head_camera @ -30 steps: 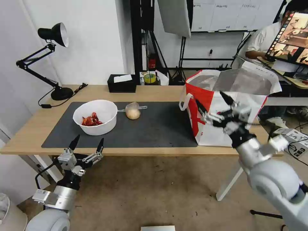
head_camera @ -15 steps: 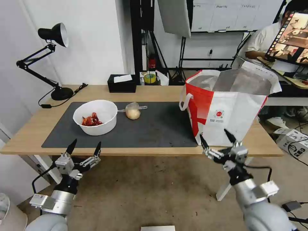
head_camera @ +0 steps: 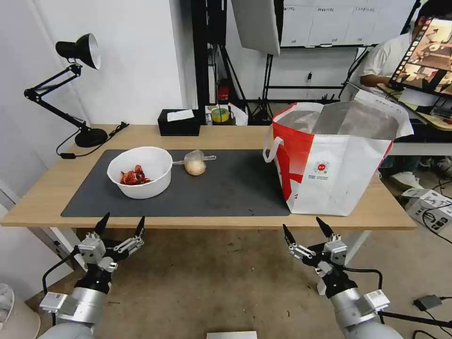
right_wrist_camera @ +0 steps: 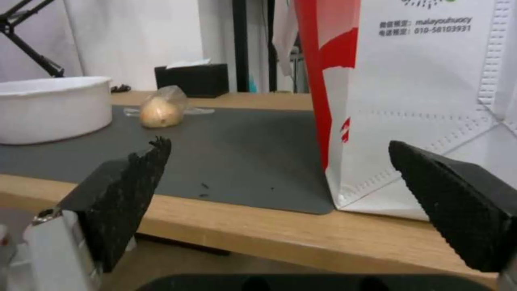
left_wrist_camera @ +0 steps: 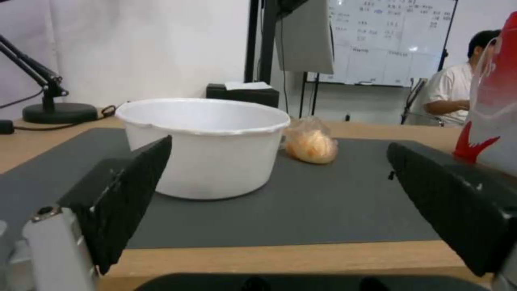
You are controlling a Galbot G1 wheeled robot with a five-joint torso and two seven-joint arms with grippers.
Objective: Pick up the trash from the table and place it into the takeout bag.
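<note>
A white round bowl (head_camera: 140, 171) with red shells sits on the dark mat (head_camera: 226, 188) at the table's left. Beside it lies a clear bag with a yellowish lump (head_camera: 195, 163). The takeout bag (head_camera: 334, 157), white and red with foil lining, stands open at the table's right end. My left gripper (head_camera: 121, 225) hangs open just short of the table's front edge, in front of the bowl (left_wrist_camera: 207, 141). My right gripper (head_camera: 303, 227) is open too, just short of the edge in front of the takeout bag (right_wrist_camera: 425, 101). The lump bag (left_wrist_camera: 311, 142) (right_wrist_camera: 161, 108) lies beyond both.
A black tissue box (head_camera: 179, 122) stands at the table's (head_camera: 141, 134) back edge, and a yellow tape roll is off the table behind it. A black desk lamp (head_camera: 75, 84) occupies the back left corner. A person sits at a desk behind the takeout bag.
My right gripper has dropped from in front of the takeout bag's side to just short of the table's front edge. The left gripper has sunk slightly lower.
</note>
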